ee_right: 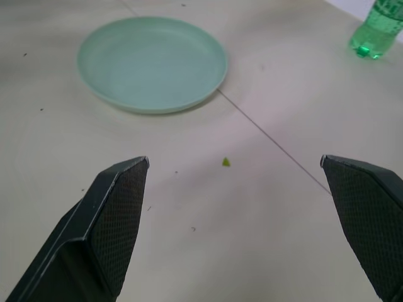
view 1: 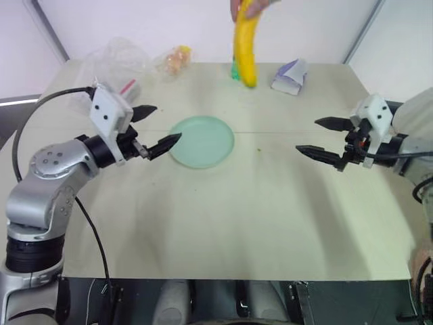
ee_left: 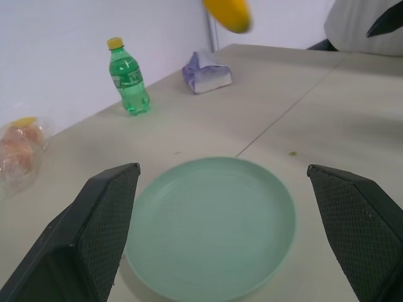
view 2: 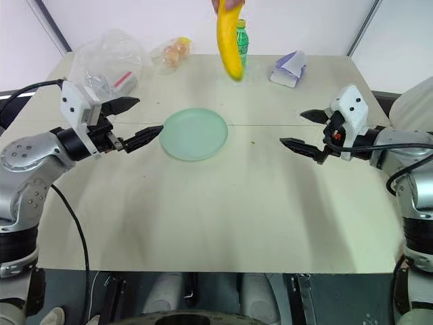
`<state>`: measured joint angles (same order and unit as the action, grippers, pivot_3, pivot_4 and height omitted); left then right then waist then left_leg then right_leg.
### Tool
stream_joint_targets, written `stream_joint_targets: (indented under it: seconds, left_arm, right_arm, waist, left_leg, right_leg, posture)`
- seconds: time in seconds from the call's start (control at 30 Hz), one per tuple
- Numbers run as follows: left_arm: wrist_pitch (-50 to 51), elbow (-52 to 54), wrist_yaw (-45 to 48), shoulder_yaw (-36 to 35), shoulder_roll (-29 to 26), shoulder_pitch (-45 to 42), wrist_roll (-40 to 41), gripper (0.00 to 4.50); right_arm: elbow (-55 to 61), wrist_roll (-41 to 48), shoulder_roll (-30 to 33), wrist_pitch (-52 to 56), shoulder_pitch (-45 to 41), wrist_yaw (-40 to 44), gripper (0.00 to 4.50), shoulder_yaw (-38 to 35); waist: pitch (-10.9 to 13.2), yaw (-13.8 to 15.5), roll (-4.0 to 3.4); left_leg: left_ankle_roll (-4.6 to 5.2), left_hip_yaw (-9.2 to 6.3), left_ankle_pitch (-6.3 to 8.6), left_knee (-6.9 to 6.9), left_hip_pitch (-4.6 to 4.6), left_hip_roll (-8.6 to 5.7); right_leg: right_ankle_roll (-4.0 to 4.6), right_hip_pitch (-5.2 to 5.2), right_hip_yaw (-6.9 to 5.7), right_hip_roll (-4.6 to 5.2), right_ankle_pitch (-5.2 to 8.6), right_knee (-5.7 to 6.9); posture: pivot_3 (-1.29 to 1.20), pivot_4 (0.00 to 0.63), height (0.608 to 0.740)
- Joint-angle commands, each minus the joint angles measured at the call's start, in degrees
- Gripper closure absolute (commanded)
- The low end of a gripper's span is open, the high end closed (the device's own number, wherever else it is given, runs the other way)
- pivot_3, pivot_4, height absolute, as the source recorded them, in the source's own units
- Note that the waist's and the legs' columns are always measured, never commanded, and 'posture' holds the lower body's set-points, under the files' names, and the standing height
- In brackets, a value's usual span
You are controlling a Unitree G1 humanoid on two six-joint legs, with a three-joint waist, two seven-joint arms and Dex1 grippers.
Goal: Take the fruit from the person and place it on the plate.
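Banana (view 1: 245, 51), curved and smooth, hangs from the person's hand (view 1: 245, 8) beyond the plate (view 1: 201, 141). Left gripper (view 1: 157, 128) at the plate's rim and right gripper (view 1: 319, 137) well apart from it both stand spread and empty.

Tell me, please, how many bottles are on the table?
1: a green bottle stands at the table's far edge, behind the banana and left of the tissue pack. The bags at far left could hide more.

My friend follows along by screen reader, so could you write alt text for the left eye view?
A person's hand dangles a yellow banana over the far side of a table, above an empty mint-green plate. The robot's left gripper and right gripper wait open on either side. A plastic bag and a purple packet lie at the back.
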<state>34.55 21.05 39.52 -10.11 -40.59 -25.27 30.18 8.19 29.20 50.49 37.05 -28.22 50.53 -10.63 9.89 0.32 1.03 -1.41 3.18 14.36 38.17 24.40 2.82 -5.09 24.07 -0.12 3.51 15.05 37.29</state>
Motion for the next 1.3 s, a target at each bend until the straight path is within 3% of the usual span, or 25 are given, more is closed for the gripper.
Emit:
stream_joint_targets:
  seconds: [0.03,0.33,0.47,1.03,1.13,1.23,1.3]
  left_arm:
    - [-1.65,0.6,0.09,0.01,-0.2,-1.58,-0.68,0.04]
    - [-1.84,0.85,0.02,0.48,0.15,-1.56,-1.33,0.04]
    - [-2.38,0.82,-0.16,0.97,0.09,-1.12,-2.19,0.04]
    - [-1.33,3.37,-2.26,0.49,0.07,0.03,-2.21,0.04]
    - [-1.19,3.7,-2.58,0.35,-0.01,0.29,-2.19,0.0]
    - [-1.0,3.97,-3.01,0.08,-0.05,0.57,-1.96,0.0]
    - [-0.98,4.18,-3.15,0.01,-0.08,0.79,-1.94,0.0]
  right_arm:
    - [1.69,3.5,-5.34,6.3,-8.11,-8.75,0.0,-1.72]
    - [1.78,10.66,-21.43,23.45,-21.84,-26.67,0.0,-3.46]
    - [-3.63,13.45,-30.36,27.99,-28.37,-36.27,0.0,-7.8]
    - [-17.0,7.25,-36.03,19.12,-35.56,-37.47,0.0,-2.81]
    - [-18.05,6.85,-36.41,18.18,-36.01,-37.2,0.87,-2.59]
    - [-18.48,6.68,-36.59,17.67,-36.2,-37.03,2.36,-2.46]
    - [-18.38,6.76,-36.55,17.65,-36.16,-36.87,3.0,-2.4]
  waist:
    - [0.0,-0.41,0.0]
    - [0.0,-0.92,0.0]
    - [0.0,-0.99,0.0]
    - [0.01,-1.2,-0.01]
    - [0.01,-1.08,-0.01]
    - [0.01,-1.15,-0.02]
    - [0.01,-1.06,-0.01]
  left_leg:
    - [0.0,0.0,0.0,0.0,0.0,0.01]
    - [-0.01,0.01,0.0,-0.06,0.06,0.02]
    - [-0.01,0.03,0.0,-0.06,0.07,0.02]
    - [0.0,0.07,0.0,-0.15,0.1,0.02]
    - [0.0,0.08,0.0,-0.15,0.11,0.01]
    - [0.0,0.08,0.0,-0.16,0.11,0.02]
    - [0.0,0.06,0.0,-0.16,0.11,0.02]
  right_leg:
    - [0.0,0.01,0.0,-0.01,0.0,0.02]
    - [0.01,0.1,-0.01,0.02,0.0,0.05]
    - [0.01,0.12,0.0,0.03,0.0,0.06]
    - [0.01,0.2,0.0,0.03,0.0,0.03]
    - [0.01,0.2,0.01,0.04,0.0,0.03]
    - [0.01,0.2,0.01,0.04,0.0,0.03]
    - [0.01,0.21,0.0,0.03,0.0,0.03]
  posture:
    - [0.0,0.15,0.731]
    - [0.0,0.15,0.731]
    - [0.0,0.15,0.731]
    - [0.0,0.15,0.731]
    - [0.0,0.15,0.731]
    - [0.0,0.15,0.731]
    - [0.0,0.15,0.731]
